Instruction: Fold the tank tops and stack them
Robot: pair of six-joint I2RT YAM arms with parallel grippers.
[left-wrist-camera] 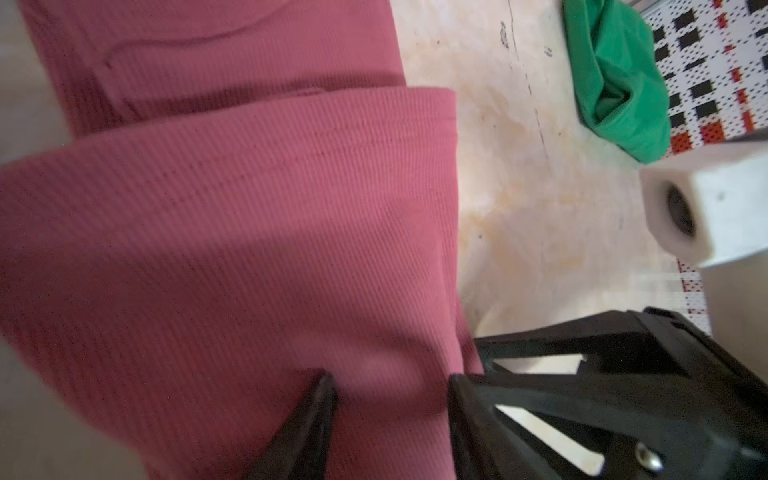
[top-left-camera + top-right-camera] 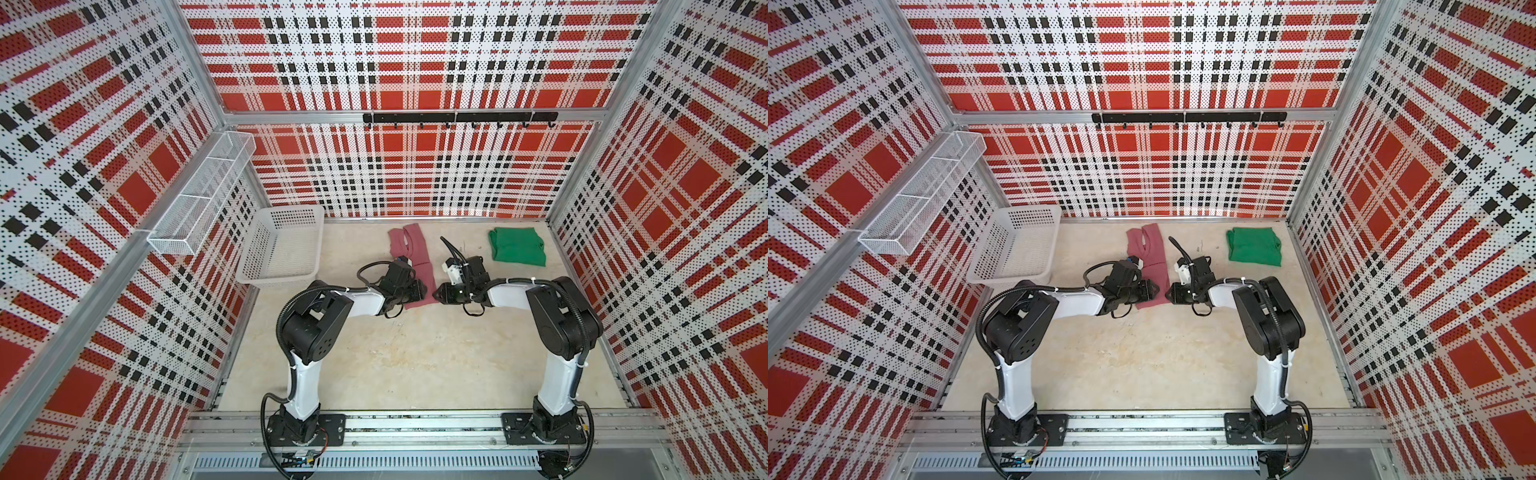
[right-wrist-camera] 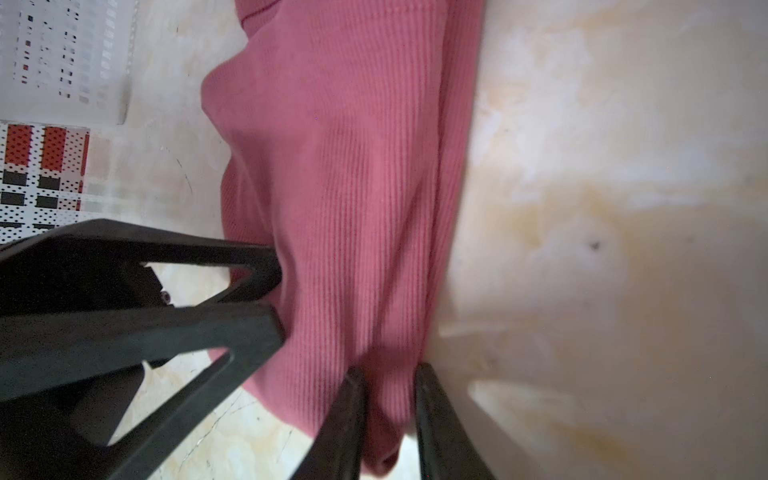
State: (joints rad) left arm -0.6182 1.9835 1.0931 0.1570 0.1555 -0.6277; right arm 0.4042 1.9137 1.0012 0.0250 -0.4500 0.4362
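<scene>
The pink tank top lies as a long, narrow folded strip on the table, straps toward the back wall. Both grippers meet at its near end. My left gripper stands open, its two fingers spread over the ribbed pink cloth. On the opposite edge my right gripper has its fingers drawn close, with a bunched corner of the pink cloth pinched between them. The green tank top lies folded at the back right, apart from both grippers.
A white perforated basket stands at the back left of the table. A wire shelf hangs on the left wall and a black hook rail on the back wall. Plaid walls close in three sides.
</scene>
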